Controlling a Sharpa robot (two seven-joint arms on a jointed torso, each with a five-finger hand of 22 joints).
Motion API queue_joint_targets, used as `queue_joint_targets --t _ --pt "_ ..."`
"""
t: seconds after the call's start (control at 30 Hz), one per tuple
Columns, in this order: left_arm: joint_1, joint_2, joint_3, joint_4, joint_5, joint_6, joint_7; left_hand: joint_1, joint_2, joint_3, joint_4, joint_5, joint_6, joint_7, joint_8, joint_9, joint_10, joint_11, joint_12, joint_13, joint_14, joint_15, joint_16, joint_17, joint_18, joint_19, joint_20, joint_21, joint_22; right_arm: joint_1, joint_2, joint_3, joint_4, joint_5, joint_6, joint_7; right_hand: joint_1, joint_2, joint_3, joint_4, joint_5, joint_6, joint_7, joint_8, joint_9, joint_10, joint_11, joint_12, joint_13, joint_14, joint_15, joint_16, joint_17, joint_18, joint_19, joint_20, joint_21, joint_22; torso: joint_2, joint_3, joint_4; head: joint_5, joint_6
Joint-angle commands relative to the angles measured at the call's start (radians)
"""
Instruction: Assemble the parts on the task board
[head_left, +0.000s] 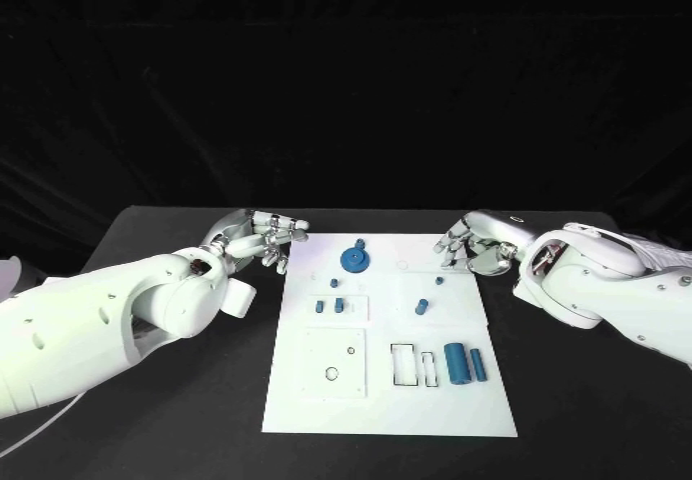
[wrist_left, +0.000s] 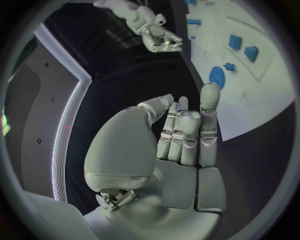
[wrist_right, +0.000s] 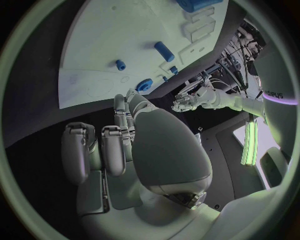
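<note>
Board (head_left: 387, 400): white plate, mid-table.
Parts: blue gear (head_left: 355, 261) near far edge – two cylinders (head_left: 463, 363) lying toward the right.
Left hand (head_left: 263, 238): just off far-left corner, fingers curled, holding nothing.
Right hand (head_left: 476, 245): at far-right corner, curled, empty.

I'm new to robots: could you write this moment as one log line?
left hand: beside board, holding nothing | right hand: at board's far corner, holding nothing | task board: blue gear and parts untouched

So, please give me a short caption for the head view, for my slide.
Both hands, left and right, hover empty at the far corners of the white task board, where the blue parts lie unassembled.
</note>
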Motion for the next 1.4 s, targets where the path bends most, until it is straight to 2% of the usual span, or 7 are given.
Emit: queue_joint_targets --t 0.03,0.1,0.2,0.37,0.6,0.97,1.4 --pt "0.0 -0.021 -0.003 0.025 0.359 0.051 0.125 -0.01 0.001 -0.014 -0.001 -0.003 0.0 -0.003 -0.001 0.0 0.015 -0.001 0.015 0.005 -0.009 0.001 -0.004 -0.009 0.015 -0.009 -0.002 -0.013 -0.01 -0.008 -0.002 -0.001 0.013 -0.221 0.057 -0.074 -0.004 -0.013 0.017 0.005 -0.011 0.007 -0.001 0.001 0.0 -0.005 0.002 -0.004 -0.027 0.079 0.006 -0.008 0.149 0.02 0.003 0.001 -0.009 0.055 0.0 -0.0017 -0.0026 -0.018 0.002" --pt "-0.001 -0.038 -0.006 0.04 0.389 0.056 0.134 -0.011 0.004 -0.025 -0.003 -0.004 0.002 -0.006 0.002 0.0 0.021 -0.004 0.029 0.01 -0.012 -0.002 -0.005 -0.015 0.017 -0.011 -0.004 -0.022 -0.017 -0.013 -0.002 0.0 0.021 -0.267 0.077 -0.089 -0.01 -0.023 0.034 0.009 -0.018 0.007 -0.002 0.001 -0.001 -0.012 0.002 -0.004 -0.053 0.077 0.007 -0.014 0.141 0.022 -0.001 0.001 -0.016 0.045 -0.001 -0.0026 -0.0018 -0.021 0.003" --pt "-0.001 -0.052 -0.009 0.051 0.406 0.06 0.14 -0.01 0.006 -0.031 -0.005 -0.005 0.003 -0.007 0.003 0.0 0.02 -0.005 0.036 0.012 -0.013 -0.003 -0.006 -0.019 0.018 -0.012 -0.005 -0.029 -0.023 -0.018 -0.001 0.0 0.028 -0.302 0.096 -0.1 -0.017 -0.033 0.05 0.012 -0.026 0.007 -0.004 0.0 -0.001 -0.018 0.002 -0.004 -0.079 0.075 0.006 -0.024 0.13 0.025 -0.006 0.0 -0.024 0.033 -0.001 -0.0015 -0.0002 -0.024 0.004" --pt "-0.001 -0.063 -0.012 0.06 0.416 0.062 0.143 -0.011 0.006 -0.037 -0.006 -0.006 0.003 -0.007 0.003 0.0 0.017 -0.005 0.041 0.014 -0.017 -0.003 -0.01 -0.028 0.019 -0.015 -0.006 -0.04 -0.032 -0.025 0.006 0.0 0.035 -0.333 0.121 -0.11 -0.023 -0.044 0.075 0.015 -0.031 0.009 -0.006 0.0 -0.001 -0.019 0.002 -0.003 -0.112 0.074 0.004 -0.03 0.123 0.026 -0.008 -0.001 -0.029 0.028 0.0 -0.0026 -0.0021 -0.022 0.005" --pt "-0.001 -0.068 -0.013 0.063 0.419 0.063 0.14 -0.011 0.008 -0.043 -0.008 -0.008 0.0 -0.006 0.002 0.0 0.01 -0.004 0.047 0.016 -0.022 -0.003 -0.015 -0.04 0.021 -0.019 -0.006 -0.055 -0.043 -0.031 0.015 0.0 0.04 -0.351 0.151 -0.116 -0.028 -0.048 0.097 0.015 -0.037 0.013 -0.008 0.001 0.0 -0.019 0.0 -0.003 -0.139 0.073 0.001 -0.035 0.117 0.026 -0.008 -0.004 -0.032 0.026 0.001 -0.0009 -0.0011 -0.023 0.003" --pt "-0.001 -0.071 -0.013 0.064 0.42 0.062 0.133 -0.011 0.01 -0.048 -0.009 -0.01 -0.002 -0.006 0.002 0.0 0.005 -0.004 0.051 0.017 -0.026 -0.002 -0.018 -0.046 0.022 -0.021 -0.006 -0.064 -0.05 -0.036 0.036 0.0 0.03 -0.354 0.165 -0.113 -0.03 -0.042 0.148 0.009 -0.057 0.023 -0.011 0.001 0.001 -0.007 -0.002 -0.002 -0.179 0.074 -0.004 -0.037 0.113 0.026 -0.007 -0.009 -0.034 0.025 0.001 -0.0002 -0.0016 -0.022 -0.001" --pt "-0.001 -0.072 -0.013 0.068 0.42 0.059 0.124 -0.008 0.013 -0.051 -0.012 -0.01 -0.004 -0.005 0.002 -0.001 0.0 -0.004 0.057 0.018 -0.029 -0.002 -0.021 -0.054 0.023 -0.023 -0.006 -0.073 -0.058 -0.043 0.059 -0.001 0.011 -0.364 0.206 -0.126 -0.035 -0.023 0.202 -0.003 -0.064 0.041 -0.016 0.005 0.004 0.01 -0.008 0.001 -0.209 0.075 -0.009 -0.036 0.114 0.026 -0.005 -0.015 -0.035 0.026 0.002 0.0004 -0.002 -0.02 -0.005"
